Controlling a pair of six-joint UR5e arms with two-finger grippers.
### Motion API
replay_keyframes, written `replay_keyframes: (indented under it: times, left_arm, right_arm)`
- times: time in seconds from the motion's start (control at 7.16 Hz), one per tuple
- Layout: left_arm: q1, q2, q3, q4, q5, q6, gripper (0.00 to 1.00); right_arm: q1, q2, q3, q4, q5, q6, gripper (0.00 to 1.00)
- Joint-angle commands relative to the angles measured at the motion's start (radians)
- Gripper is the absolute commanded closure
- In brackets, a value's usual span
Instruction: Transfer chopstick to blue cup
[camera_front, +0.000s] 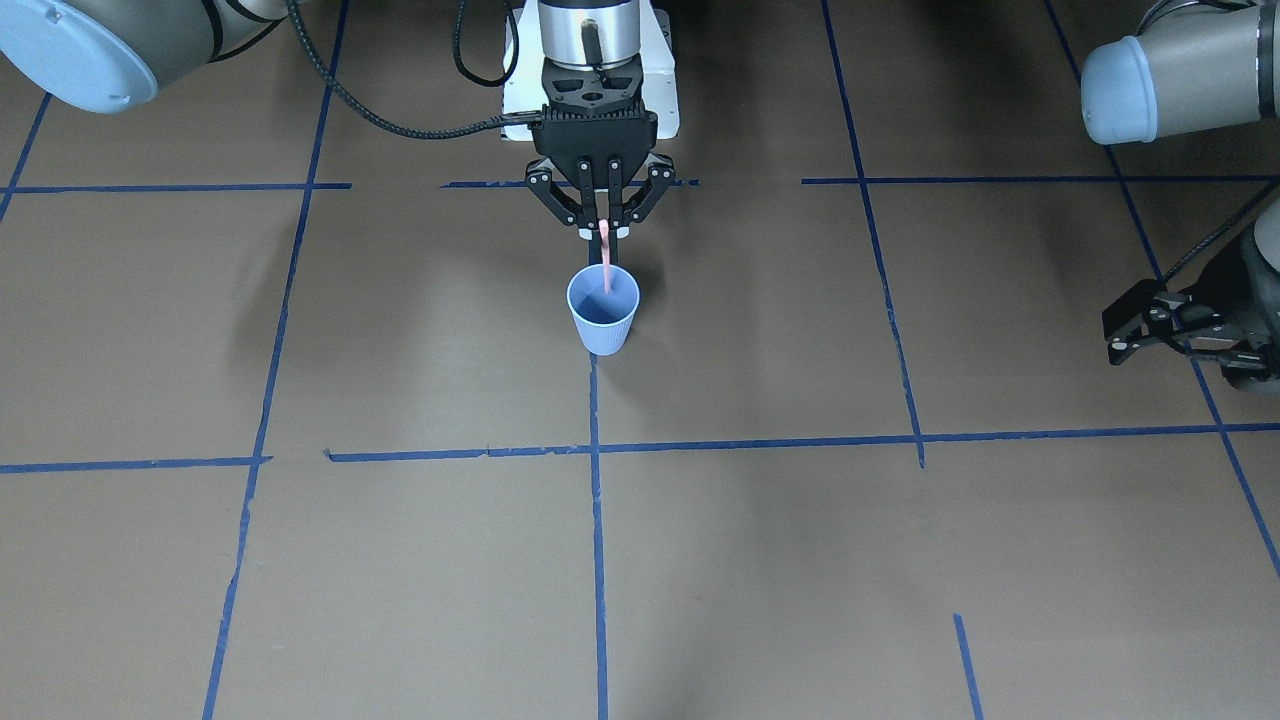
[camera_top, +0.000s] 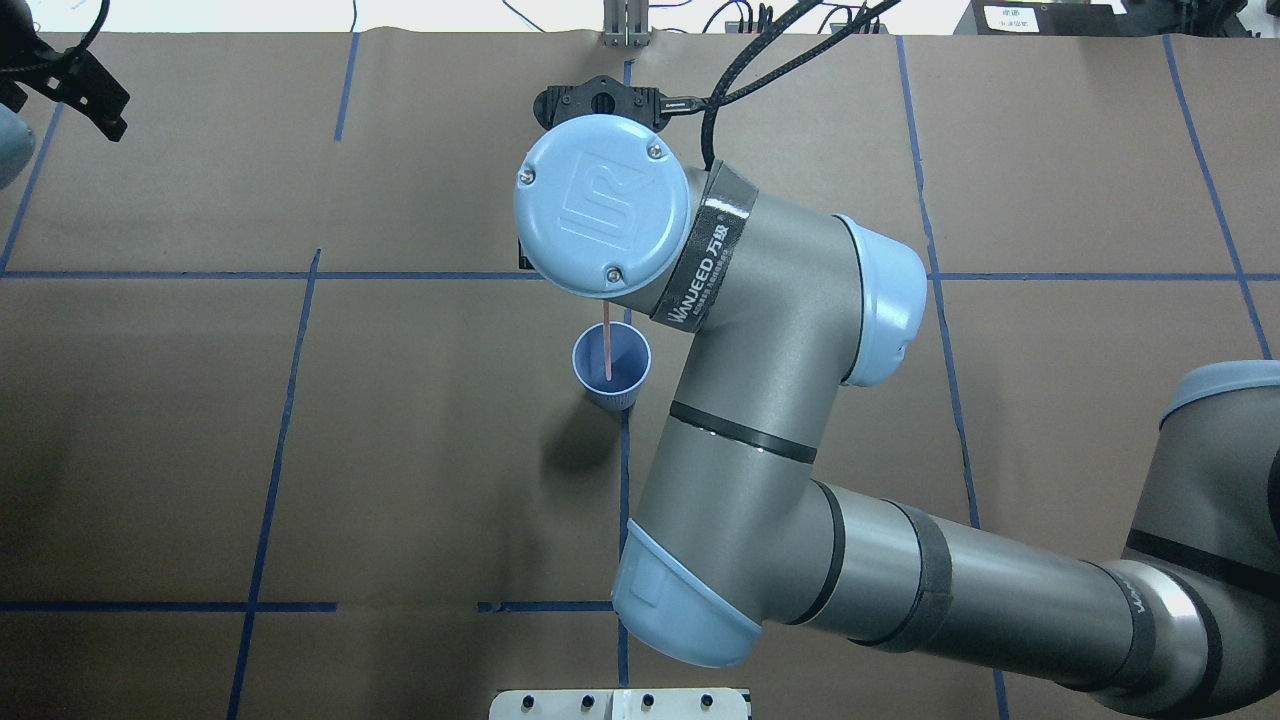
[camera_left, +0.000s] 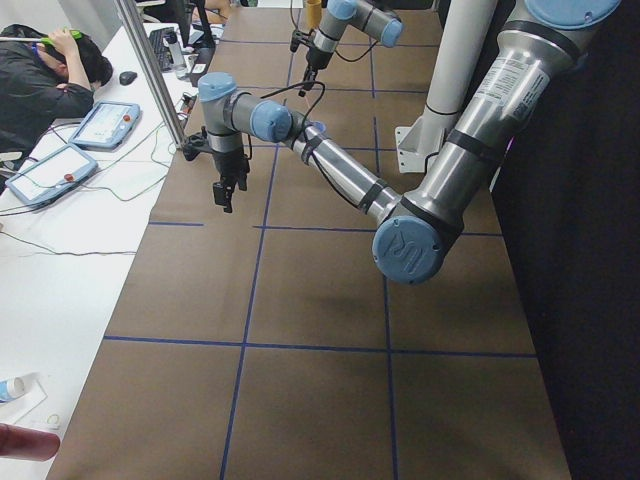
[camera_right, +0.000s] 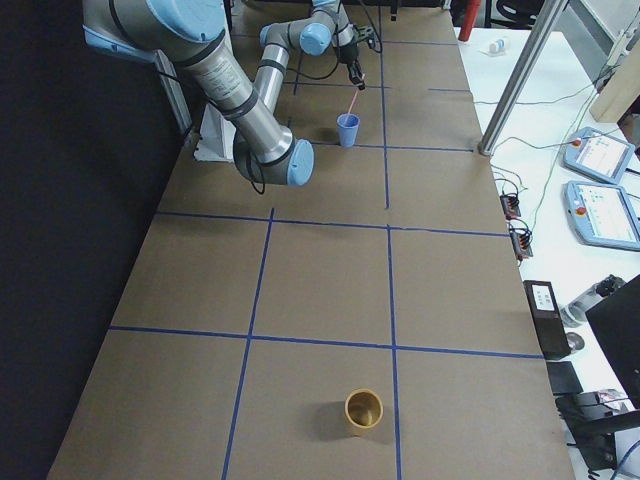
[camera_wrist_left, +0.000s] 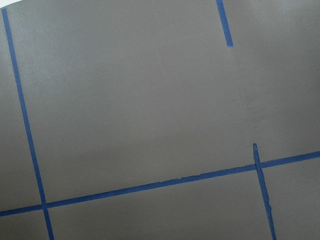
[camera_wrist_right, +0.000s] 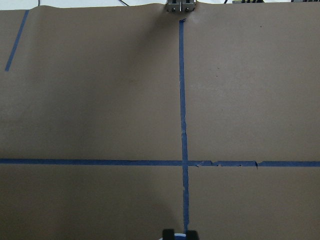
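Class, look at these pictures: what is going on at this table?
The right hand is shut on a pink chopstick, holding it nearly upright over the blue cup with its lower end inside the cup's mouth. It has not yet let go. The left hand hangs open off to the side, holding nothing.

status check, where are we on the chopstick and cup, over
Right gripper shut on chopstick, its tip down inside blue cup. Left gripper open, empty, off to the side. Nothing blocking the cup.
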Motion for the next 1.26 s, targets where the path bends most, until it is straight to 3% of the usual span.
replay_keyframes:
  times: [0.0,0.42,0.7,0.84,1.12]
  left_arm:
    - [0.0,0.0,0.0,0.0,0.0,-0.002,0.0]
    - [-0.002,0.0,0.0,0.0,0.0,-0.003,0.0]
    - [-0.05,0.026,0.0,0.0,-0.005,0.024,0.0]
    - [-0.093,0.059,0.0,0.007,-0.053,0.117,0.0]
    - [-0.184,0.151,0.002,0.006,-0.081,0.286,0.0]
  right_arm:
    - [-0.013,-0.007,0.0,0.0,-0.016,0.004,0.0]
    - [0.016,-0.013,0.053,-0.013,0.019,0.002,0.0]
    - [0.177,-0.126,0.186,-0.099,0.241,-0.05,0.0]
    - [0.263,-0.239,0.273,-0.096,0.325,-0.197,0.0]
    - [0.48,-0.407,0.303,-0.084,0.52,-0.482,0.0]
